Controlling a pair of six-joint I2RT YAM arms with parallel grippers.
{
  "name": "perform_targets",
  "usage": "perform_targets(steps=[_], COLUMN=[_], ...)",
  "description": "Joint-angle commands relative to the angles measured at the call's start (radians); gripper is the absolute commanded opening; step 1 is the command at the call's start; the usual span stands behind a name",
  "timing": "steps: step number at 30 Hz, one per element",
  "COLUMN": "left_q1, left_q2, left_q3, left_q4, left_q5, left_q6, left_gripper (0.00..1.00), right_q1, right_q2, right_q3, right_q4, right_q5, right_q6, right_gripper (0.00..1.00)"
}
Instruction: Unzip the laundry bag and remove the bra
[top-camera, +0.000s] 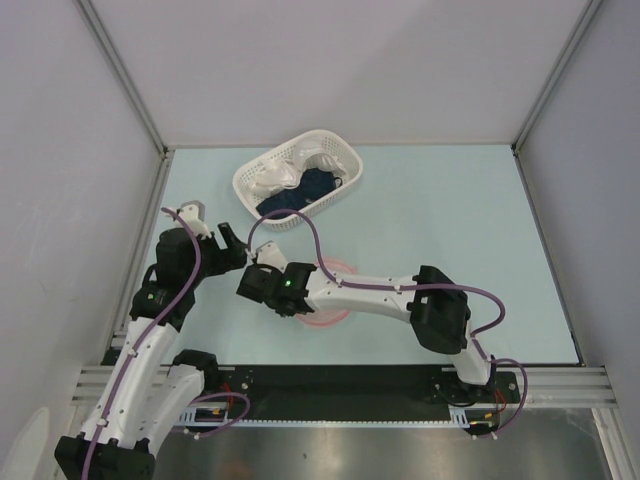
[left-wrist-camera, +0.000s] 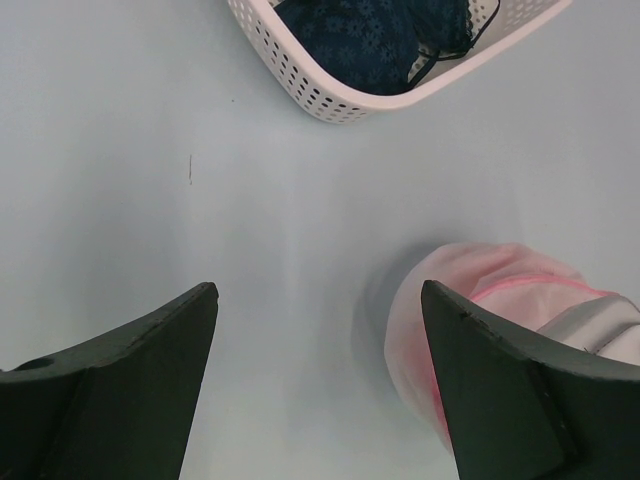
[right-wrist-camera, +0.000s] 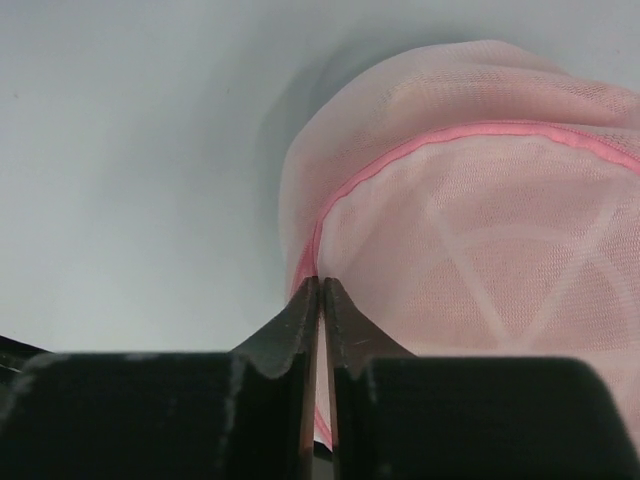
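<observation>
The right gripper (right-wrist-camera: 320, 285) pinches the laundry bag (right-wrist-camera: 470, 250) at its pink zip edging (right-wrist-camera: 480, 128), seemingly to unzip; the left gripper (left-wrist-camera: 318, 290), fingers wide, hovers beside it.

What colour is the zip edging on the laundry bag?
Pink: the zip edging runs across the laundry bag, clearest in the right wrist view.

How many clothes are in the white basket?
2 in the white lattice plastic basket: white cloth at left, dark blue cloth in the middle. More may hide underneath.
</observation>
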Motion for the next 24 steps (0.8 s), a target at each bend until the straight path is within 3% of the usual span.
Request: perform_targets(steps=[1,4,24], left_q1=[0.015,0.017,0.024], left_q2=[-0.016,-0.013,-0.026], left_q3=[-0.003,-0.003,-0.026], left_q4=[0.015,0.02,0.06], left_q5=[0.025,0.031,0.125], left_q6=[0.012,0.014,0.026], left_gripper=[0.88,0.88,0.84], right_q1=[0.0,-0.011,-0.181], right_q2=[-0.041,-0.074,-0.518], right_q3=[0.031,0.012,-0.377], right_q4=[0.007,0.038,0.346], right_q5=[0.002,-0.033,-0.235], right_q6=[0.019,0.023,0.092], right_gripper=[0.05,0.0,0.0])
